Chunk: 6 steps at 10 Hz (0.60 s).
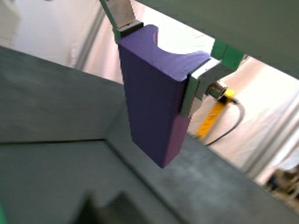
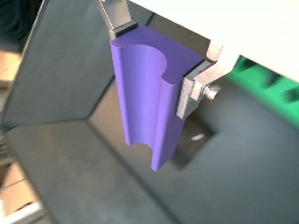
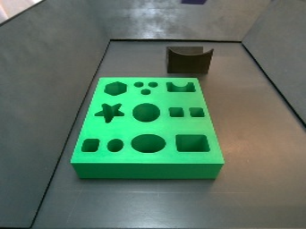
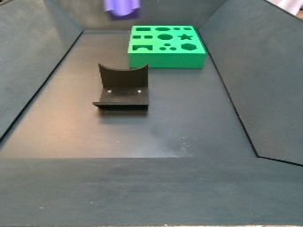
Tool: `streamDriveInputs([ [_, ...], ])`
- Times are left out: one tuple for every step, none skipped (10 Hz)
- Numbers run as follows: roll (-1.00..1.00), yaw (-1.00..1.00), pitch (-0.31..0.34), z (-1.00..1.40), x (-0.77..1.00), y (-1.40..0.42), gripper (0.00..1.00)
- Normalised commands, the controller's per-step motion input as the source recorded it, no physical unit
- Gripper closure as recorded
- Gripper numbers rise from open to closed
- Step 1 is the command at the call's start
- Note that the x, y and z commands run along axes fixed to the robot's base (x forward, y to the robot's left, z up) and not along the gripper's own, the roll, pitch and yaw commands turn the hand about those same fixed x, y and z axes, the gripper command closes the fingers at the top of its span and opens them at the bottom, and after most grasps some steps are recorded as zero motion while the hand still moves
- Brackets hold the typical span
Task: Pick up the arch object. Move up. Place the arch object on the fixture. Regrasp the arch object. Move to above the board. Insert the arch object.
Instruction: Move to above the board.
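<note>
The large bright green square board (image 3: 147,125) with its shaped cut-outs lies unfilled, and the dark brown notched fixture (image 3: 189,59), at about one o'clock from it in a side view, is bare. So, as I judge it, only the pick-up and lift are done. The small purple grooved arch object (image 1: 152,92) hangs high above the floor, clamped between the gripper (image 1: 163,51) plates.

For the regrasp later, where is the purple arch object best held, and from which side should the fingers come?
Probably across its two flat long sides, as the gripper holds the arch object now: silver fingers clamp one end, the grooved face between them. Flat parallel sides seat the pads; the curved groove would not. Come from the end, along its length.
</note>
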Motion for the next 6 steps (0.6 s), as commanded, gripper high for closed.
streamDriveInputs([
  [-1.00, -0.09, -0.067, 0.29, -0.87, -1.00, 1.00],
  [-1.00, -0.10, -0.072, 0.30, -0.90, -1.00, 1.00],
  [-1.00, -0.10, -0.072, 0.30, -0.92, -1.00, 1.00],
  [-1.00, -0.11, -0.070, 0.31, -0.99, -1.00, 1.00],
  [-1.00, -0.11, -0.071, 0.23, -0.75, -0.72, 1.00],
  [-1.00, -0.11, -0.070, 0.11, -0.41, -0.32, 1.00],
])
